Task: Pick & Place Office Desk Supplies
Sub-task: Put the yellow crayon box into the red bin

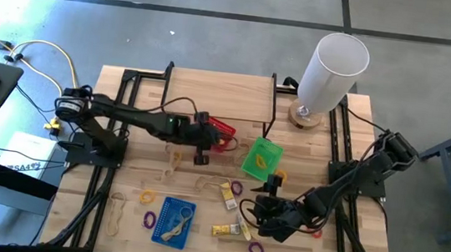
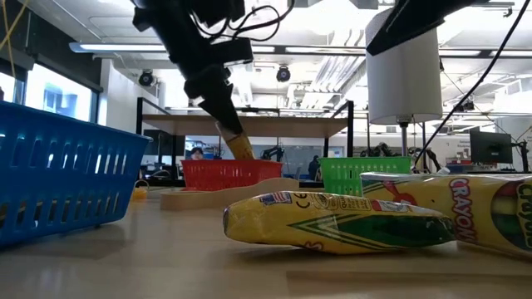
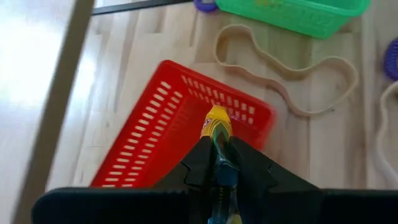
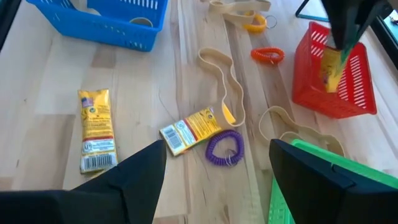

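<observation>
While pinched in the left tool (image 3: 219, 163), a yellow crayon pack (image 3: 216, 124) hangs over the red basket (image 3: 161, 130).
Pack's long axis runs in line with the tool's fingers, free end sticking out past the fingertips and pointing down into the basket; low view shows it tilted, lower end at the basket rim, can't tell if it touches. Left tool pressed together on the pack's upper end. Right tool (image 1: 270, 217) spread wide, holding nothing, well above the counter (image 1: 145, 92) well away from the red basket, past the green basket (image 1: 262, 157). Between its fingers in the right wrist view: a second crayon pack (image 4: 189, 130) lying flat, a purple loop (image 4: 224, 147) just beside it. Third pack (image 4: 96, 129) lies farther from the red basket, near the blue basket (image 4: 99, 22). Tan band (image 3: 292, 68) and orange loop (image 4: 267, 55) lie on the counter near the red basket.
</observation>
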Controlling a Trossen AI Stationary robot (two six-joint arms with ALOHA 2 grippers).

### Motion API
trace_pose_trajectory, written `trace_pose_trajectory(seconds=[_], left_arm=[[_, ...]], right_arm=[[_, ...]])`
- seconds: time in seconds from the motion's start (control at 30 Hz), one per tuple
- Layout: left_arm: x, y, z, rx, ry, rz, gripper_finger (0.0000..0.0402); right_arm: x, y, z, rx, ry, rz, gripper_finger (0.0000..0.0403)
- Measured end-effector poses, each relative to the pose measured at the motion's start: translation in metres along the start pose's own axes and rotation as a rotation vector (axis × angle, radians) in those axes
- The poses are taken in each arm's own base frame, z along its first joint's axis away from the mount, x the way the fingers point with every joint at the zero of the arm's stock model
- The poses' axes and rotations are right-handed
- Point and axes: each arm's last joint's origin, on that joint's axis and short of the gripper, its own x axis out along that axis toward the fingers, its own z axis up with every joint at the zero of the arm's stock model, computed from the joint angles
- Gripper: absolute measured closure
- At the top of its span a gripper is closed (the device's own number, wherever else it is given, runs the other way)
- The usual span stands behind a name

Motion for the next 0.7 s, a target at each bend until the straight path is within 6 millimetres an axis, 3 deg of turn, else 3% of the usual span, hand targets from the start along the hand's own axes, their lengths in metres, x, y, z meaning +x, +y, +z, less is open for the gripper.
trace_pose_trajectory(seconds=[0.27, 0.43, 0.7], left_arm=[[0.005, 0.014, 0.001, -0.010, -0.019, -0.037, 0.0362], [0.011, 0.017, -0.012, 0.002, 0.004, -0.030, 0.0362], [0.016, 0.026, -0.026, -0.053, -0.168, -0.093, 0.0362]], right_arm=[[0.000, 0.001, 0.000, 0.001, -0.003, 0.020, 0.0129], [0.000, 0.002, 0.000, 0.003, 0.002, 0.031, 0.0129], [0.000, 0.003, 0.002, 0.009, -0.012, 0.039, 0.0129]])
